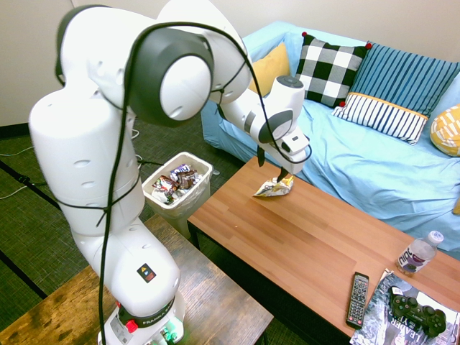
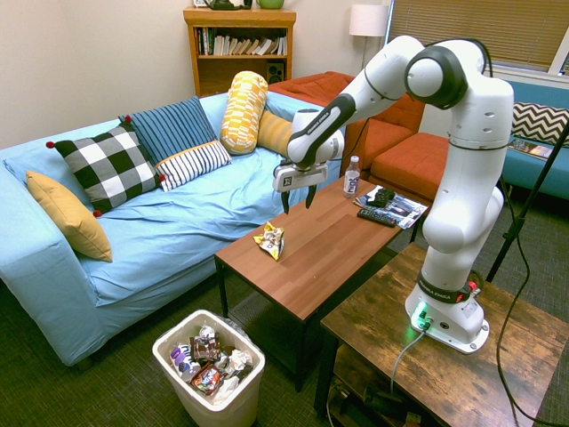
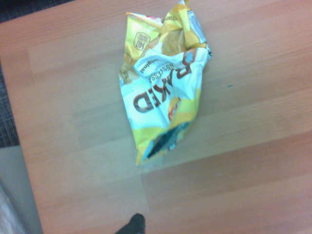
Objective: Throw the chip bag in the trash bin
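Observation:
The chip bag [image 1: 274,187] lies crumpled on the wooden coffee table [image 1: 309,244] near the end closest to the bin; it is whitish and yellow with dark print. It fills the middle of the wrist view as the chip bag [image 3: 163,83]. My gripper [image 2: 297,201] hangs open well above the table near the chip bag [image 2: 269,239], not touching it, with nothing between its fingers. In the first exterior view the gripper [image 1: 274,167] shows above the bag. The white trash bin [image 1: 176,185] stands on the floor off that table end, with wrappers inside; it also shows as the trash bin [image 2: 209,366].
At the table's far end stand a water bottle [image 1: 417,253], a remote [image 1: 357,298] and a game controller [image 1: 415,312] on a magazine [image 1: 381,320]. The blue sofa [image 2: 169,213] with pillows runs along the table's long side.

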Robot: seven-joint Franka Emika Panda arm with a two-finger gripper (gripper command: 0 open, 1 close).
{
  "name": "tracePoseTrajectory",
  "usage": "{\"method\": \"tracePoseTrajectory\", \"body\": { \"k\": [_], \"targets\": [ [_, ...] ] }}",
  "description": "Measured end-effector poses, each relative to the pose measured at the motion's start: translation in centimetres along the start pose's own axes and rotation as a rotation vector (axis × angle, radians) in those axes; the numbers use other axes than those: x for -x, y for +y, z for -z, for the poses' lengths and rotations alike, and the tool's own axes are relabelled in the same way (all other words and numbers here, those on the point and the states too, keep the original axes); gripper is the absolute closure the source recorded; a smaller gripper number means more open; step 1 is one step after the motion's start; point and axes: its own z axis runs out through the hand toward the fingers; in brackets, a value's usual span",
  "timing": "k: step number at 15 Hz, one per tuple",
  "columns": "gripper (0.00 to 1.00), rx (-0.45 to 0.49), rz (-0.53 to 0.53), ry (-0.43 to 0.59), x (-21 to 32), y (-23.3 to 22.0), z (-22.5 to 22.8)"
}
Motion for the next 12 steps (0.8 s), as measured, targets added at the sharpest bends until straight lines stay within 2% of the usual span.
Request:
{"method": "tracePoseTrajectory", "body": {
  "k": [5, 10, 11, 12],
  "targets": [
    [0.00, 0.023, -0.103, -0.003, -3.3, -4.5, -5.7],
    [0.00, 0.068, -0.132, -0.033, -4.7, -6.5, -11.6],
    [1.00, 0.073, -0.135, -0.040, -4.7, -6.7, -12.4],
    [1.00, 0.076, -0.135, -0.044, -4.6, -7.0, -13.0]
  ]
}}
